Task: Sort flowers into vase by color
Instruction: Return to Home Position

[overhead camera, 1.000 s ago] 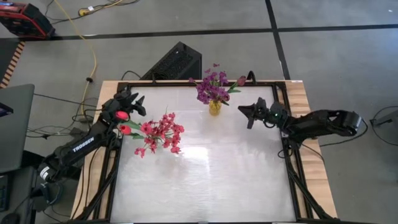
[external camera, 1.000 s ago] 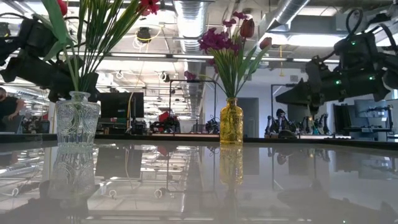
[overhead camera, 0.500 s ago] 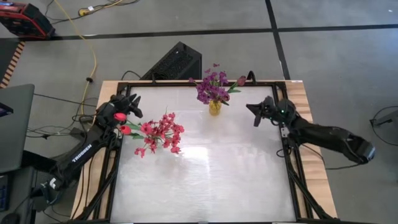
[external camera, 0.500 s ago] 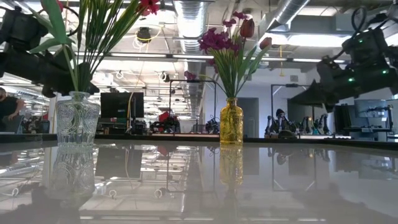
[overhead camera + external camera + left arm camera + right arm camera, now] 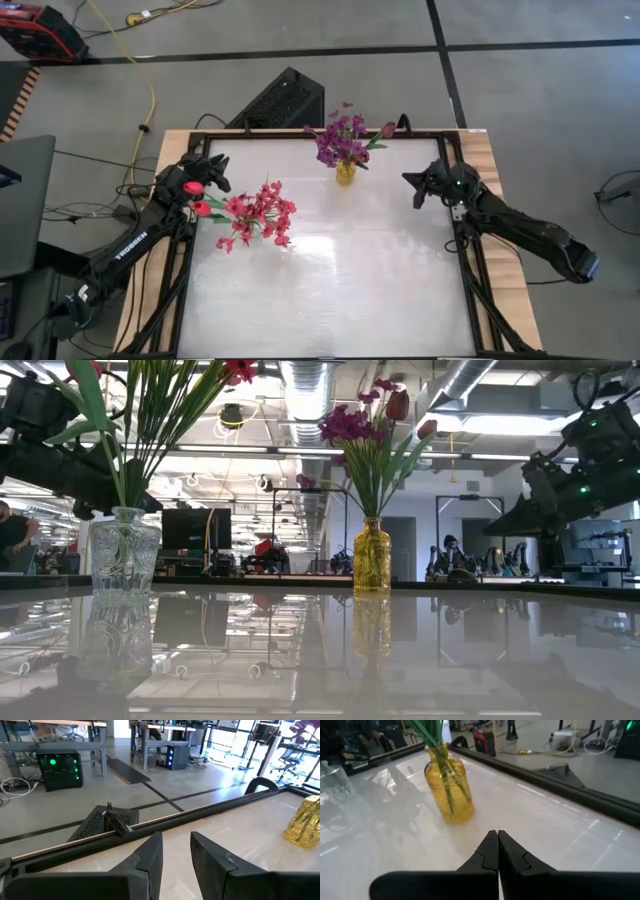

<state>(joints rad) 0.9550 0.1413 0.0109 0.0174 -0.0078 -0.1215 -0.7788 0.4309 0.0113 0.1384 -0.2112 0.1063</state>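
A yellow glass vase (image 5: 345,173) (image 5: 372,556) (image 5: 449,790) stands near the far edge. It holds purple clusters (image 5: 342,141) and a dark maroon tulip (image 5: 388,130). A clear glass vase (image 5: 124,550) at the left holds pink-red clusters (image 5: 258,213) and red tulips (image 5: 193,187). My left gripper (image 5: 216,163) (image 5: 176,851) is open and empty. It hovers just beyond the red tulips. My right gripper (image 5: 411,184) (image 5: 497,850) is shut and empty, in the air to the right of the yellow vase.
A black frame (image 5: 300,133) rims the glossy white table. A dark mesh box (image 5: 283,98) sits on the floor beyond the far edge. The table's middle and near half show bare surface (image 5: 330,290).
My right gripper has drawn back from the yellow vase toward the table's right edge, and its arm has swung down toward the near right. My left gripper has risen slightly, still close to the clear vase's flowers. The flowers and vases have stayed put.
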